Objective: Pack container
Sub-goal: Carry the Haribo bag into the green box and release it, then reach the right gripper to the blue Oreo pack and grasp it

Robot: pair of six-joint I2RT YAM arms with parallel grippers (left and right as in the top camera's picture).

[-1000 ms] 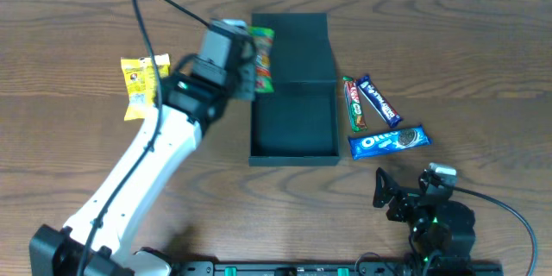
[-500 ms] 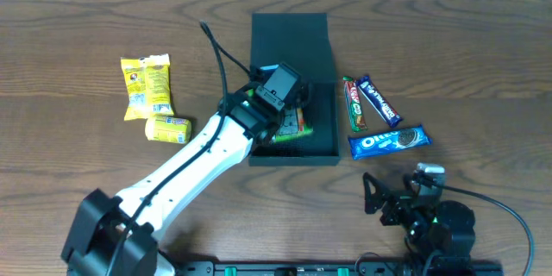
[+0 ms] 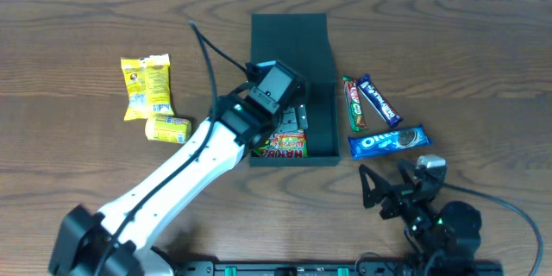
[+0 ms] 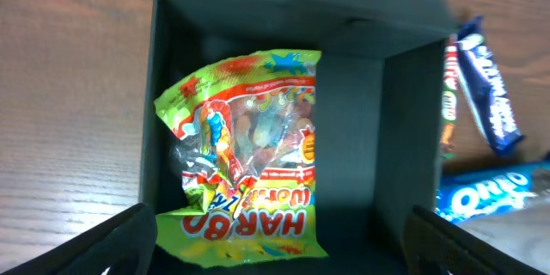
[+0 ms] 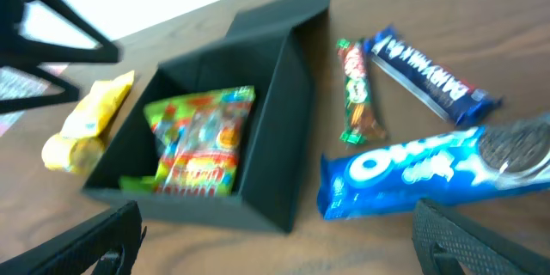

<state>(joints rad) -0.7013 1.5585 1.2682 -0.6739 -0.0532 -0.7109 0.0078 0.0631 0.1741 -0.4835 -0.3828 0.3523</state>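
One snack is now inside the container [image 3: 321,121]: the green gummy packet [image 3: 285,145] lies on the box floor against the front wall. Half a second ago it was still under the left hand [image 3: 293,117], and a second ago it was carried over the lid's left edge. The left hand now hovers above the packet, fingers spread wide and holding nothing. The right hand [image 3: 379,194] sits near the front edge of the tabletop [image 3: 448,43], just shifted from before, fingers likewise wide apart and empty. The container itself has not moved: centre of the tabletop, flap lid open toward the far side. Overhead, the left arm hides the packet's upper half. The left wrist view shows the whole packet [image 4: 249,150], crumpled, along the left wall with bare floor to its right. The right wrist view, somewhat blurred, shows the packet [image 5: 202,142] from low at the front. Three items lie right of the box, unchanged: a blue Oreo pack [image 3: 390,141] nearest the right hand, a dark blue bar [image 3: 379,101], and a red-green bar [image 3: 354,103] closest to the box wall. The overhead and the right wrist view show the yellow packets [image 3: 145,84], well left of the box, together with the small yellow roll [image 3: 168,128].
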